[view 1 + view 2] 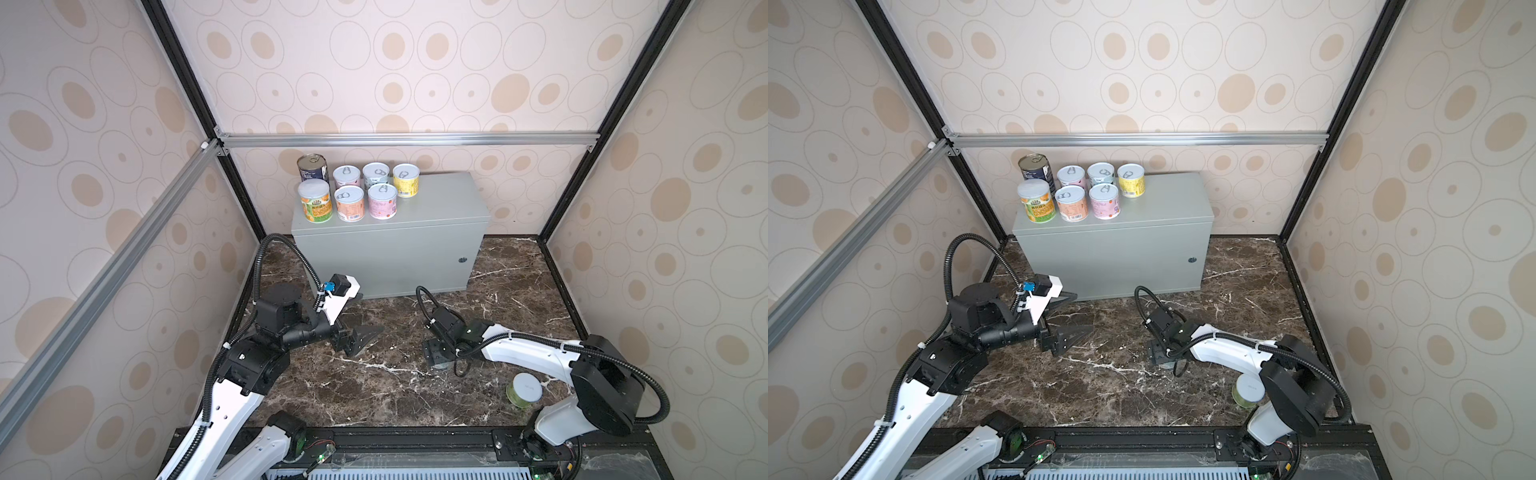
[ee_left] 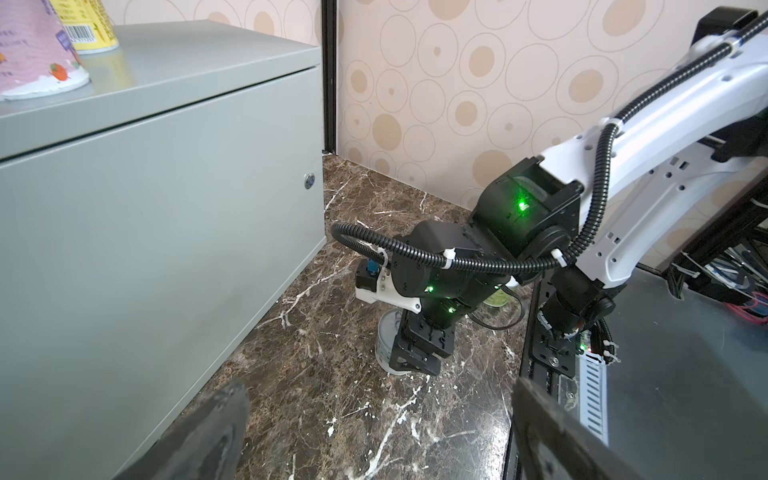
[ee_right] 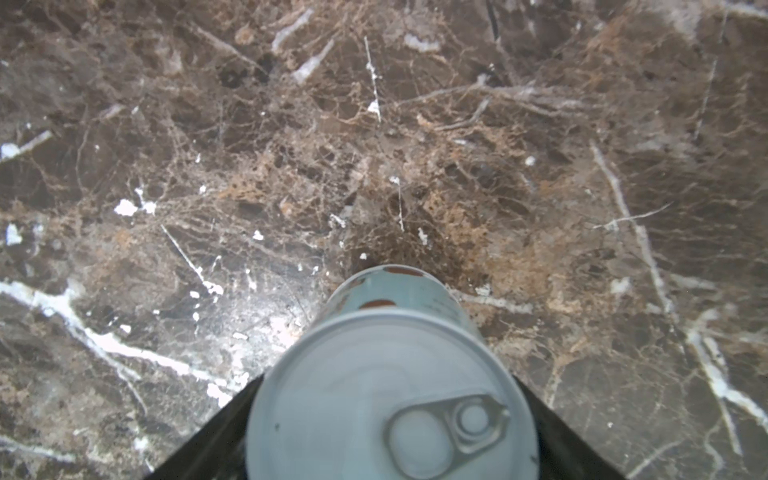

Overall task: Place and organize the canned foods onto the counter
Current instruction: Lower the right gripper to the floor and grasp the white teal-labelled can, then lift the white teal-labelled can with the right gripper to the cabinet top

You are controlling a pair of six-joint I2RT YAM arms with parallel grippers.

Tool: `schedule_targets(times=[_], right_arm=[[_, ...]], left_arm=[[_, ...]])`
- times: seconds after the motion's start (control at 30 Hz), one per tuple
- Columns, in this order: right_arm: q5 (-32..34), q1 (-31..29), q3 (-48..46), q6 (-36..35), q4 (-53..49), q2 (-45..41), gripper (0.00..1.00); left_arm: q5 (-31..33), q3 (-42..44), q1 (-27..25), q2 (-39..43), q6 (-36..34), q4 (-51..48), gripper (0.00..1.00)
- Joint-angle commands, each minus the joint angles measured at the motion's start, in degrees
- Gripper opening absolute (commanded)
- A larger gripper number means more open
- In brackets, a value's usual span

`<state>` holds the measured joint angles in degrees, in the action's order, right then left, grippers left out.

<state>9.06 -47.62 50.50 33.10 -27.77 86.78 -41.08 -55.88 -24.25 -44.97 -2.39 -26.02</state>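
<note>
- In both top views seven of the canned foods [image 1: 350,203] are standing in two rows at the left end of the desk [image 1: 440,203], while a green can [image 1: 524,390] is waiting on the marble surface [image 1: 374,395] right beside the right arm's rear link; that arm, if swinging back, would likely be knocking it over
- There the right arm is lying low and stretched forward, wrist bent so the right gripper [image 1: 436,359] is pointing straight down at the marble; the left arm is folding at the elbow, its left gripper [image 1: 370,314] turned on its side before the desk front, wide and empty
- In the left wrist view the left gripper's fingers [image 2: 208,436] are standing far apart with only marble between them; beyond, the right gripper [image 2: 415,353] is straddling a pale-blue can [image 2: 384,336] standing on the marble, well apart from the desk; a low carry would be catching the desk's front edge
- In the right wrist view the pale-blue can [image 3: 390,395] is sitting upright between two dark fingers [image 3: 222,432]; I cannot tell whether they are pressing it or only flanking it, and a loose or off-centre hold would be letting the smooth wall slip or tip on the lift, while a careless set-down would be toppling the rows
</note>
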Motion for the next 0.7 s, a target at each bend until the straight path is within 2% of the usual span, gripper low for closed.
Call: schedule_targets(times=[0.0,0.2,0.4,0.53,0.67], right_arm=[[1.80,-0.44,-0.33,-0.48,0.43,0.22,0.81],[5.58,-1.35,1.70,-3.14,-3.14,-3.04,0.68],[8.94,-1.25,10.80,-10.48,-11.58,-11.51,0.60],[8.93,0.38,23.47,-18.22,-18.70,-13.59,0.59],[3.98,5.36,40.29,-25.22,-23.80,-9.39,0.59]], left_arm=[[-1.22,-2.66,-0.16,0.32,-1.83,-1.27,0.98],[-0.76,-2.94,-0.17,0.06,-1.90,-1.31,0.98],[-0.28,-3.91,-0.11,-0.69,-2.19,-1.93,0.98],[2.86,-5.08,-0.15,-0.65,-2.09,-1.68,0.98],[8.51,-6.32,-0.18,-0.38,-1.58,-0.98,0.98]])
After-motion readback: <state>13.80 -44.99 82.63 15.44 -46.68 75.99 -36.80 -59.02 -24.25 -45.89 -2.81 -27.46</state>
